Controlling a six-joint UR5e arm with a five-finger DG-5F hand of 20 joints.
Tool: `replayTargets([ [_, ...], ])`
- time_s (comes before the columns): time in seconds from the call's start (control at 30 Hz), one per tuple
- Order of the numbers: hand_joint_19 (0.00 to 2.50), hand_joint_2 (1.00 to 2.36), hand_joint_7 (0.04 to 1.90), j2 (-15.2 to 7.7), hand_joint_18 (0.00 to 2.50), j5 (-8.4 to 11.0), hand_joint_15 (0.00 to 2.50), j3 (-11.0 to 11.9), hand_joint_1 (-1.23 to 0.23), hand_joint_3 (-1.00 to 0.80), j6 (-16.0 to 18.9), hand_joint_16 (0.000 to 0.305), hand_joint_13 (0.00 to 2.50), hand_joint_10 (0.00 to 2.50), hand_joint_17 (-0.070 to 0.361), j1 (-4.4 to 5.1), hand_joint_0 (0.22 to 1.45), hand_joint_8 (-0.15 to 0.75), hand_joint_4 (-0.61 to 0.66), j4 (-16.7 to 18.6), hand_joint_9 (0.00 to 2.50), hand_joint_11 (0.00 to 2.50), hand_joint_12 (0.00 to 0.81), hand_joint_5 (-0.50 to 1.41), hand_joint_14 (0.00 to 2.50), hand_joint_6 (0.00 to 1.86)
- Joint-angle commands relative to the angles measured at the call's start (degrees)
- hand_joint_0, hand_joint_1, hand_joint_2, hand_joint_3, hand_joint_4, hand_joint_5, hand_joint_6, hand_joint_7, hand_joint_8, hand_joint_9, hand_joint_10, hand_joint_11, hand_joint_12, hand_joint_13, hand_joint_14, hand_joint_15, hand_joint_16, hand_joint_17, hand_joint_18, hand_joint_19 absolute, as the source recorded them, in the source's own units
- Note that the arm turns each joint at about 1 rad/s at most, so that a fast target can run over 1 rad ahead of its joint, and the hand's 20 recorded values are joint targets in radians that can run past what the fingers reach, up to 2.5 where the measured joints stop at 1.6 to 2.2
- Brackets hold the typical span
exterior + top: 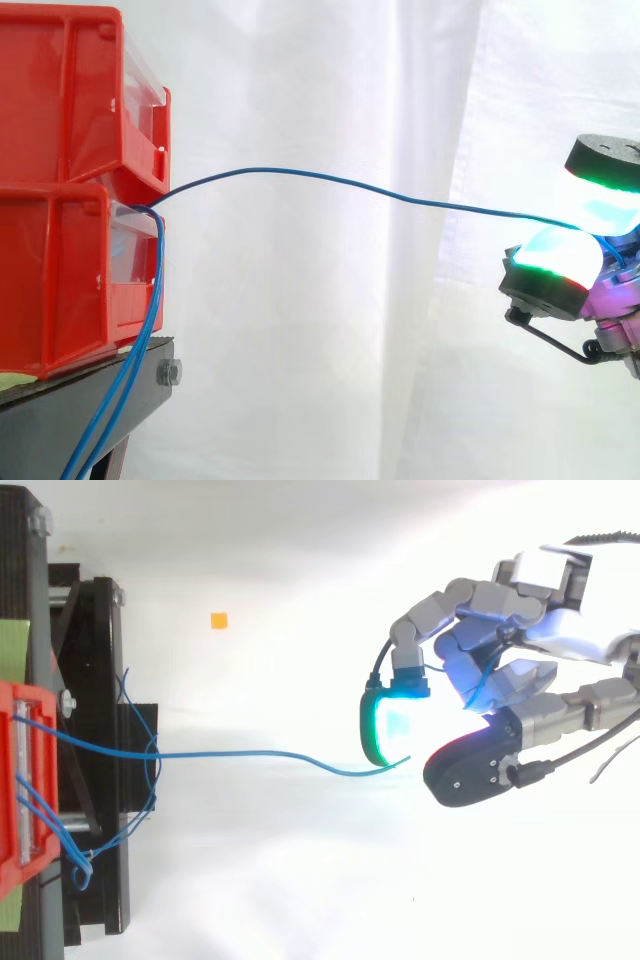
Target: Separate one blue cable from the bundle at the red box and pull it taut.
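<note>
Blue cable point(300, 173) under inspection. In the side view you can trace it from the gap between the upper red bin point(60, 90) and the lower red bin point(50, 280). It leaves their front edge, rises in a shallow arch, then slopes down to the right into the hand point(555, 262). Its line is curved, not straight, so record it as slack and not yet taut.

The hand sits well apart from the bins, at the right edge, before the white curtain point(330, 350). Its state is pinching: the blue cable runs in between the upper pad point(600, 195) and the lower pad point(550, 250), which meet on it.

From above you find the same cable point(250, 752) running from the red bin face at the left across the white surface point(300, 880) to the tip of the green-lit pad point(385, 725). The dark thumb tip point(470, 765) is just beside it. The hand point(500, 670) comes in from the right with its other fingers curled.

The rest of the bundle point(125, 385) hangs from the lower bin's front, down past the black stand point(90, 390), apart from the separated strand. A small orange marker point(218, 620) lies on the white surface, well clear of the cable.
</note>
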Motion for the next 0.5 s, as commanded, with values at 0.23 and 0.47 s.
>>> replayTargets([
  [0.23, 1.44, 1.02, 1.17, 0.01, 1.59, 0.01, 1.41, 0.01, -0.83, 0.04, 0.00, 0.051, 1.04, 2.50, 0.115, 0.01, 0.66, 0.366, -0.07, 0.00, 0.74, 1.74, 0.406, -0.11, 2.50, 0.94],
  [0.47, 1.44, 1.02, 1.16, 0.01, 1.59, 0.01, 1.44, 0.01, -0.83, 0.04, 0.00, 0.051, 1.04, 2.50, 0.115, 0.01, 0.66, 0.366, -0.07, 0.00, 0.74, 1.74, 0.407, -0.11, 2.50, 0.94],
])
